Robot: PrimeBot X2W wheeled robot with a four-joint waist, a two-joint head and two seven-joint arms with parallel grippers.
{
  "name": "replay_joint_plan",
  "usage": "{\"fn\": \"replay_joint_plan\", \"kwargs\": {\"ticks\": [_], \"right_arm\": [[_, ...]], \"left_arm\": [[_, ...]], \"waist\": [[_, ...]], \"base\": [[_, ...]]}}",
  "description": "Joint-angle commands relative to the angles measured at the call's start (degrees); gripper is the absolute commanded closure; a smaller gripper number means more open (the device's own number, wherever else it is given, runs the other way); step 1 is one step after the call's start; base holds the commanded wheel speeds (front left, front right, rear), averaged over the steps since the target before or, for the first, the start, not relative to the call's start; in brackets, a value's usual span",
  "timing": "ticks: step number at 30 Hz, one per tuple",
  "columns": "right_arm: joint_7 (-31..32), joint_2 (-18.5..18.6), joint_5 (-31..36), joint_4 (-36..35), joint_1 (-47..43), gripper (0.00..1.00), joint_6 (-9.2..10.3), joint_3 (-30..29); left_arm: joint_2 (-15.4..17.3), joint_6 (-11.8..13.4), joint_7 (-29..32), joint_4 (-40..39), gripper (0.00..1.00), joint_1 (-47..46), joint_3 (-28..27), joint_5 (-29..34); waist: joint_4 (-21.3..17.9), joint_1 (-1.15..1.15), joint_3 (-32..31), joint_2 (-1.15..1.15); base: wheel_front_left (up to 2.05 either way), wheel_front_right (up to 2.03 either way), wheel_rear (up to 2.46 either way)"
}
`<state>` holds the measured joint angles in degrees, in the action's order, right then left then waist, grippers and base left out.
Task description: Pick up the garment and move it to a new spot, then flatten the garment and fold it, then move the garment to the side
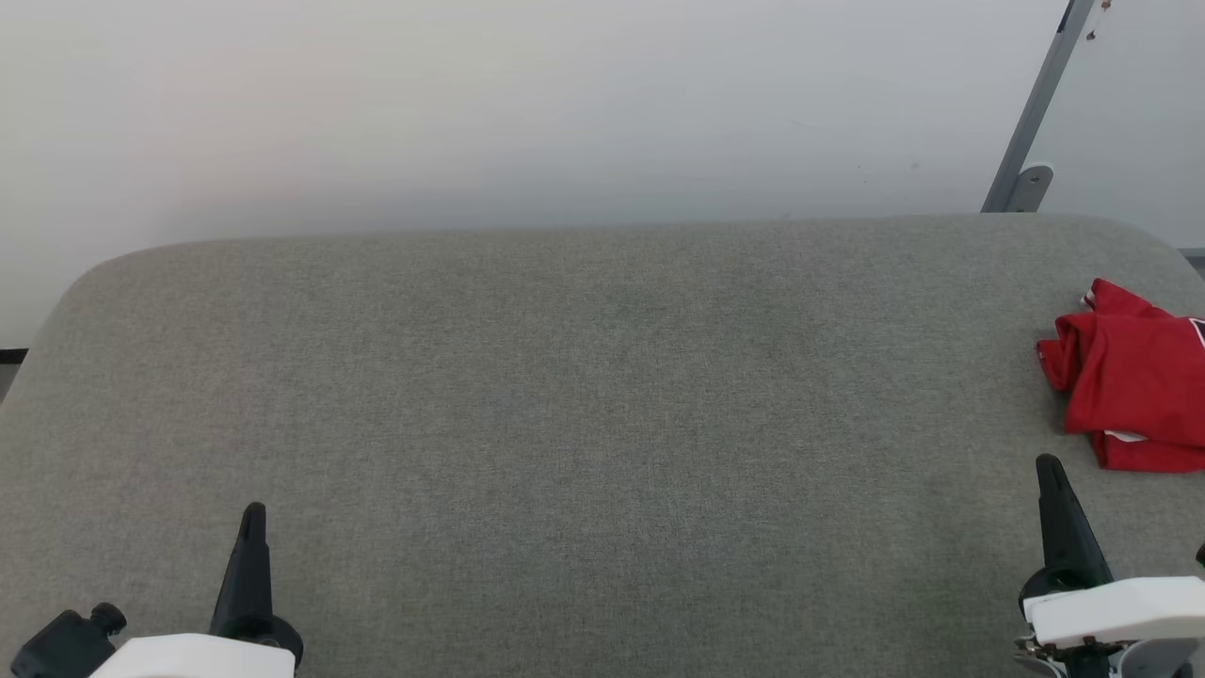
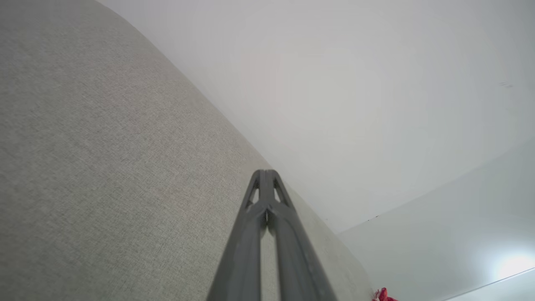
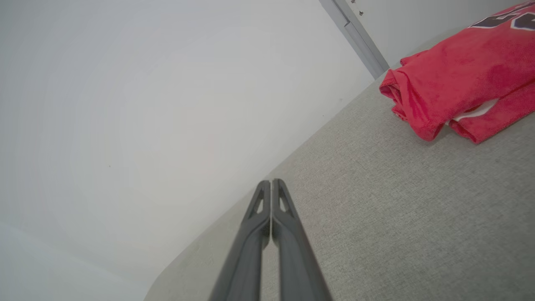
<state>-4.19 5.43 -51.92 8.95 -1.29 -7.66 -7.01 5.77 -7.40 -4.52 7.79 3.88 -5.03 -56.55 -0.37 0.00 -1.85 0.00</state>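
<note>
The red garment (image 1: 1134,381) lies bunched in a loose fold at the right edge of the grey fabric table (image 1: 565,424), partly cut off by the head view's edge. The right wrist view shows the garment (image 3: 455,90) at upper right, with dark white-outlined lettering and a strip of white trim. My right gripper (image 1: 1047,466) is shut and empty, just in front of and left of the garment, not touching it. Far from it, at the table's near left, my left gripper (image 1: 252,513) is shut with nothing held. A red scrap of the garment (image 2: 382,295) peeks in the left wrist view.
A pale wall (image 1: 527,104) runs behind the table's rounded far edge. A grey metal post with a bracket (image 1: 1031,141) leans at the back right. The table's wide middle is bare grey fabric.
</note>
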Motion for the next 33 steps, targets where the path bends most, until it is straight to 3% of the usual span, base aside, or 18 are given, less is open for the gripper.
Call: {"fn": "replay_joint_plan", "kwargs": {"ticks": [1, 33], "right_arm": [[0.5, 0.0, -1.7, -0.4, 1.6, 1.0, 0.11, 0.1], [5.8, -1.3, -21.3, 2.4, 4.8, 1.0, 0.19, 0.3]], "left_arm": [[0.2, -0.1, 0.4, -0.3, 1.0, -1.5, -0.3, -1.4], [-1.1, -0.1, 5.6, 3.0, 1.0, -6.1, -0.7, -19.0]], "waist": [[0.0, 0.0, 0.0, 0.0], [0.2, 0.0, 0.9, 0.0]], "base": [[0.0, 0.0, 0.0], [0.0, 0.0, 0.0]]}}
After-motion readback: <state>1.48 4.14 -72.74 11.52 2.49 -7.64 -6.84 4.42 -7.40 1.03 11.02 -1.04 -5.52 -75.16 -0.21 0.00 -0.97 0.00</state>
